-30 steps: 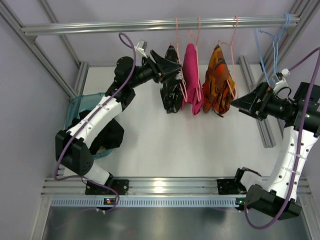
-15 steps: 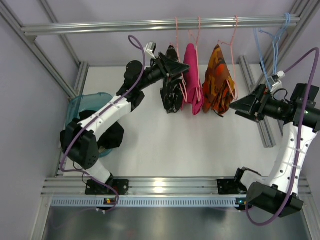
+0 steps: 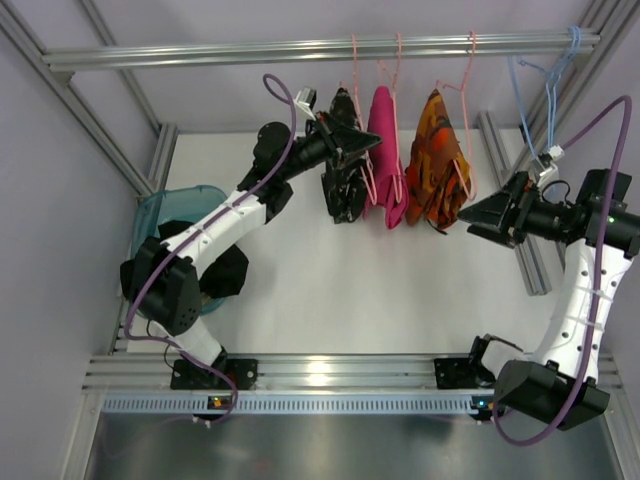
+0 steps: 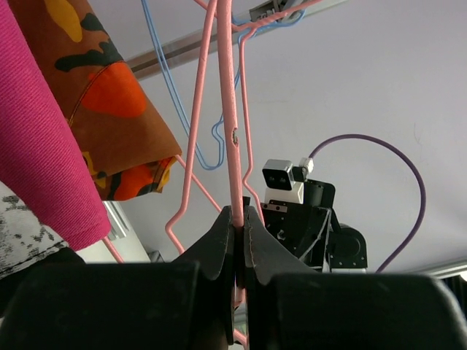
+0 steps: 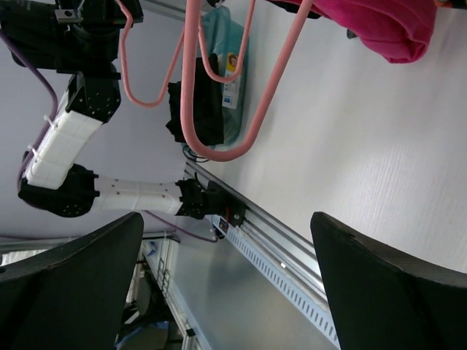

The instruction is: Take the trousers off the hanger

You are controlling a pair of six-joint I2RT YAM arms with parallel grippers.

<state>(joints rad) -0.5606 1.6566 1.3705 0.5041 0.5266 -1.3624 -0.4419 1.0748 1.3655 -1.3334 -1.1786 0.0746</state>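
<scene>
Clamping tight on a thin pale-pink wire hanger [image 4: 230, 109] with the fingers [image 4: 219, 248] of the left gripper [image 4: 238, 222], low centre in the left wrist view. Leaving the black white-speckled fabric trousers [image 3: 343, 190] hanging just beside that grip, upper middle of the top view, next to a magenta-pink garment [image 3: 384, 160], under a silver aluminium rail [image 3: 200, 52]. Holding nothing in the right gripper [image 3: 472, 217], fingers wide apart, at the right of the top view, pointing toward an orange patterned garment [image 3: 438, 165].

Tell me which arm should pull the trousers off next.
Right, probably. The left gripper is shut on the hanger beside the trousers, so it is occupied. The right gripper is open and empty, though the magenta garment and orange garment hang between it and them.
</scene>
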